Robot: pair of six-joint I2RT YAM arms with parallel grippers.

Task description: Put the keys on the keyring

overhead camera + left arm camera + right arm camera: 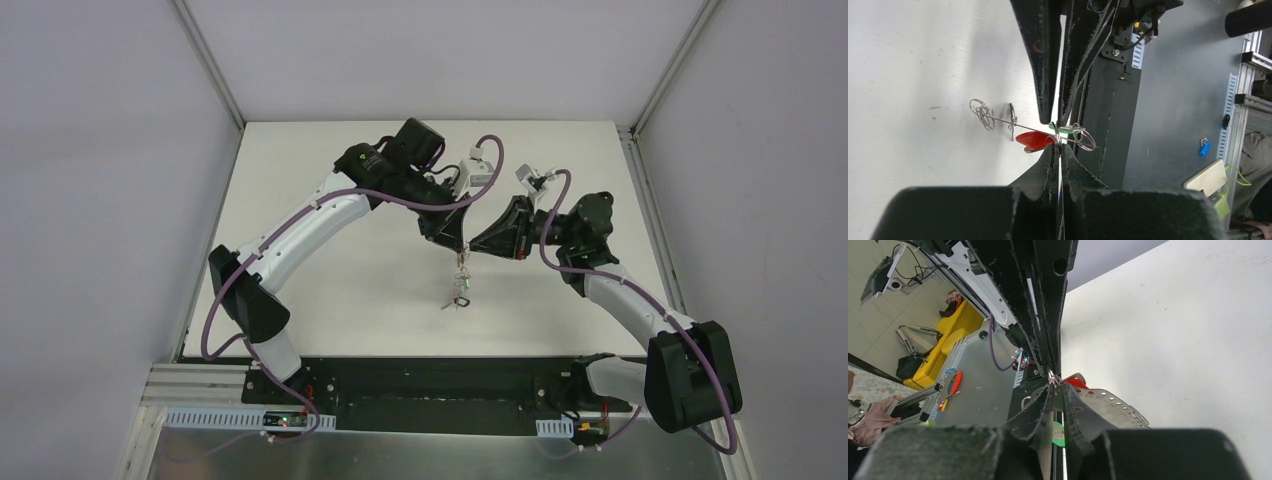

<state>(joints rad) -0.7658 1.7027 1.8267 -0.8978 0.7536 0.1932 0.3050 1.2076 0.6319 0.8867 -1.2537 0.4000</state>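
Left pincer (1060,152) is pressed together on the thin wire of the keyring (996,118), holding it up over the middle of the tabletop (340,290). Right pincer (1055,120) meets it tip to tip from the opposite side. Its jaws stand a crack apart, wider than the left's, with the wire running between the tips. I cannot tell whether they bear on the wire.

From overhead, ring and keys hang as one small bundle just below the two pincers, toward the near side. Whether the bundle's low end touches the tabletop is too small to tell. No key shows lying apart from it.

In the left wrist view the red key (1034,140) sits right against the wire beside the left pincer's tips, and the green key (1064,130) sits just on their other side. A thin dark piece (1011,122) hangs on the wire further along. It may be the black key seen edge-on, but it is too slim to be sure.

The task looks close to finished. Red and green hang with the ring off the tabletop, so they seem to be carried by it, though the fingertips hide the threading itself. What appears left is to see the last key fully past the ring's opening, then let go and set the bundle down.
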